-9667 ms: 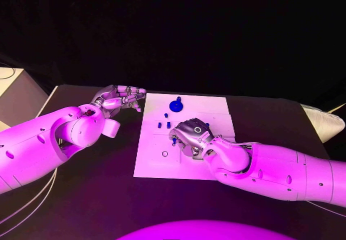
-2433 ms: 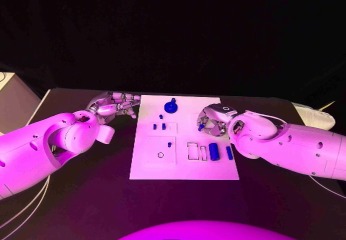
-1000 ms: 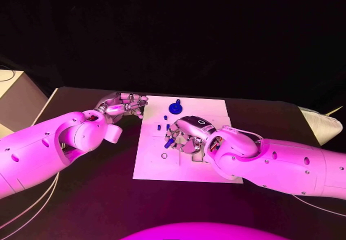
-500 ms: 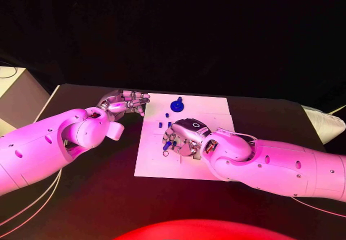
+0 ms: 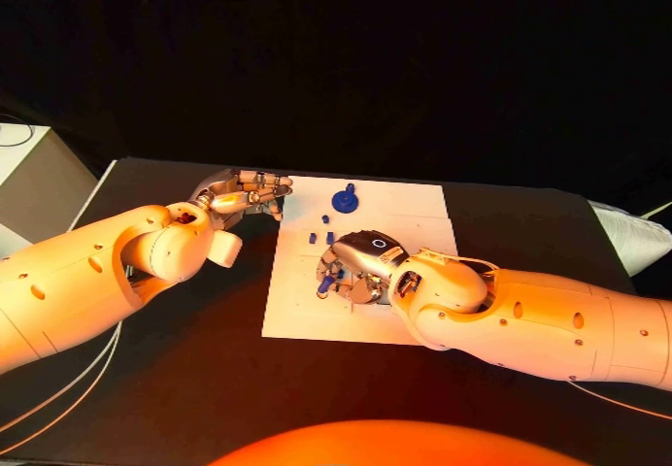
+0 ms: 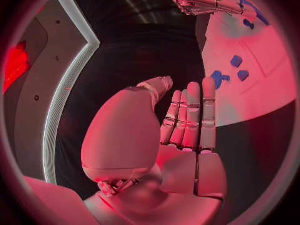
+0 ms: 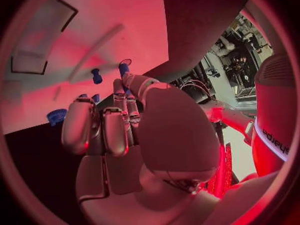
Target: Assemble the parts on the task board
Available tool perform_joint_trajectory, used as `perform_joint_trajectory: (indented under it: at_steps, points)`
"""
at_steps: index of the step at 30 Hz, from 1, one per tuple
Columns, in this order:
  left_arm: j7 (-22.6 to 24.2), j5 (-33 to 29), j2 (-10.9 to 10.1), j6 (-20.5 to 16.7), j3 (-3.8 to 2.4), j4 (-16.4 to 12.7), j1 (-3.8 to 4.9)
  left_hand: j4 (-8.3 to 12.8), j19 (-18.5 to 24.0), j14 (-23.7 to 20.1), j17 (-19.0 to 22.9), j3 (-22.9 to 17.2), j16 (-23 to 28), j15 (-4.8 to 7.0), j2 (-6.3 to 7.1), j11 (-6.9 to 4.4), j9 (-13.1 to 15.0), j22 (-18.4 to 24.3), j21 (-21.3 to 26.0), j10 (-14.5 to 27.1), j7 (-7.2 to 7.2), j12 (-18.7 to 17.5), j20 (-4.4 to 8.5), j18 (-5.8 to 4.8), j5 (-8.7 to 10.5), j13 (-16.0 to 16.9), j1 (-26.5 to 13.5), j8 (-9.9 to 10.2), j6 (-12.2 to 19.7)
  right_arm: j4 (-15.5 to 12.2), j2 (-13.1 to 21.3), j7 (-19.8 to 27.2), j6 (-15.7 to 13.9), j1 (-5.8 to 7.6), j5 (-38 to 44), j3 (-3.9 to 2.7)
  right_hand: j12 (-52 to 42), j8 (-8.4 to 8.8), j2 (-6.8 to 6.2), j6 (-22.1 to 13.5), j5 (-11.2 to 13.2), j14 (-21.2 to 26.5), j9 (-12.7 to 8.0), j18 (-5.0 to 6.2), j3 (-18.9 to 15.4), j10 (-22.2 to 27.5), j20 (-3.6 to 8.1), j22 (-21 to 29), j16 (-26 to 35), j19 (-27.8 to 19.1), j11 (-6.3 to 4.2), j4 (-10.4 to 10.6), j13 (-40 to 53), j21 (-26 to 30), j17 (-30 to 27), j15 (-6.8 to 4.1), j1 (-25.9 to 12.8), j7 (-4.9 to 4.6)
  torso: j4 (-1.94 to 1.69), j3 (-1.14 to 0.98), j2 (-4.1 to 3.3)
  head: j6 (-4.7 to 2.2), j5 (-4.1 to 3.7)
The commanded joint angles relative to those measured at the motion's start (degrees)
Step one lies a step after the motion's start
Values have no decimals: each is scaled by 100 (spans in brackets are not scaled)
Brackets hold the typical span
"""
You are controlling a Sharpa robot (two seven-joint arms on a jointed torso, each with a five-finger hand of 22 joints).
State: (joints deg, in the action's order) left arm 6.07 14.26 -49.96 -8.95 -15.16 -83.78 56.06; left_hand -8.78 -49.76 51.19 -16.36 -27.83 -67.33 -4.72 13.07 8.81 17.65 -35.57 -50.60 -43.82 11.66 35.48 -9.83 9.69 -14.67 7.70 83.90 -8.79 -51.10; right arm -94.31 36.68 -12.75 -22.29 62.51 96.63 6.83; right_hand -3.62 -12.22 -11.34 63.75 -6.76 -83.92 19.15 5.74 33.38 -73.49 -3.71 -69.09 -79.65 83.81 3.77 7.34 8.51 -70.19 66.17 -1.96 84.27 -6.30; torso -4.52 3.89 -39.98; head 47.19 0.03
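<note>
Right hand (image 5: 361, 267) grasping blue peg (image 5: 326, 282) over task board (image 5: 420, 209) centre — lower it plumb onto outlined ring; left hand (image 5: 246, 194) fingers empty, loosely spread, off board's far-left corner.

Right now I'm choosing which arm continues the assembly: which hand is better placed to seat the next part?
The right hand. It is over the middle of the task board and holds a blue part in its fingers. The left hand is at the board's far left corner, holding nothing.

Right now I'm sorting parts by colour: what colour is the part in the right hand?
Blue; the part shows best in the head view.
</note>
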Motion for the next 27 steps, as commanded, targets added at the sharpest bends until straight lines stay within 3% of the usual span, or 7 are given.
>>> perform_joint_trajectory:
  at_steps: [1, 27]
  points:
    - [21, -33, 3, 57, -5, -9, 0, 14, -50, 40, 6, 1, 29, 15, -1, -1, -8, 10, 18, 30, 36, 1, 3, 89, -19, -9, 61, -34, -7, -4, 0, -21, 132, -11, 106, 2, -35, -34, 79, 30, -19, -180, 274, -104, 5, -189, 27, -9, -32, 21, -130, -30, 8, -32, 1, -18, -18, -25, -1, -3, 1, 27, -1]
    - [1, -33, -8, 63, -5, 3, 0, 14, -50, 40, 6, 1, 29, 15, -1, -1, -8, 10, 18, 30, 36, 1, 3, 89, -19, -9, 61, -34, -7, -59, 21, -28, 170, -57, 125, 16, -36, -47, 72, 29, -28, -181, 292, -105, 20, -193, 26, -19, -36, 22, -133, -57, 15, -38, 5, -19, -49, -21, -3, 2, 5, 41, 21]
